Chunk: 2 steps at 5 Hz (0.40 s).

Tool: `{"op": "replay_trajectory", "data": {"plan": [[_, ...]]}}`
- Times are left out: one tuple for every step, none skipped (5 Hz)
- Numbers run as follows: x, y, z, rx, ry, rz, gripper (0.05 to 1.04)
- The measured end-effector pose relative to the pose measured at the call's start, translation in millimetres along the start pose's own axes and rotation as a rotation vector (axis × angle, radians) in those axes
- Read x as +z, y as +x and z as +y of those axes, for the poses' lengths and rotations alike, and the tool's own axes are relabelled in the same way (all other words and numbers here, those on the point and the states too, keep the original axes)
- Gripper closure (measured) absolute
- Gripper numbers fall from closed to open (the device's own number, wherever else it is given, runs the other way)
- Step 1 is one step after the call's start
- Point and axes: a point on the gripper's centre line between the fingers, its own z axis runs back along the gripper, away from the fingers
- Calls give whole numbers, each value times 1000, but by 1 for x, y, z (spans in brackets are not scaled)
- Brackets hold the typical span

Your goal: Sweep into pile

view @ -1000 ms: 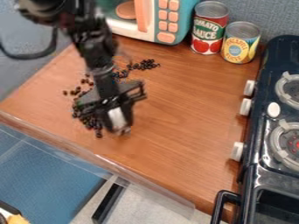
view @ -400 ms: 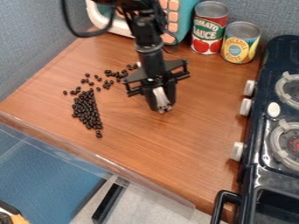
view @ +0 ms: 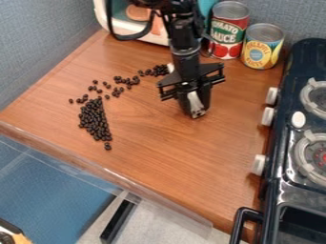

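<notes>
The gripper (view: 197,113) hangs over the middle of the wooden counter, to the right of the dark beans, with a pale strip along its lower part. A dense, elongated pile of beans (view: 95,120) lies at the left of the counter, narrowing toward the front edge. Loose beans (view: 117,89) are scattered above and to the right of that pile. Farther back, a small cluster of beans (view: 155,71) reaches to just left of the arm, which may hide some of it.
A tomato sauce can (view: 227,33) and a yellow can (view: 261,46) stand at the back right, beside a toy microwave (view: 117,24). The dark toy stove (view: 286,138) borders the counter's right side. A clear raised strip (view: 96,168) runs along the front edge.
The gripper has moved right and somewhat toward the back, off the bean area. The main pile and the back cluster, partly covered before, are now in view.
</notes>
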Motion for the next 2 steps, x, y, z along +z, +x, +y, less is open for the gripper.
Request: {"op": "replay_trajectory", "data": {"plan": [[6, -3, -23, -46, -13, -16, 711], [-3, -2, -32, -45, -4, -9, 711]]}}
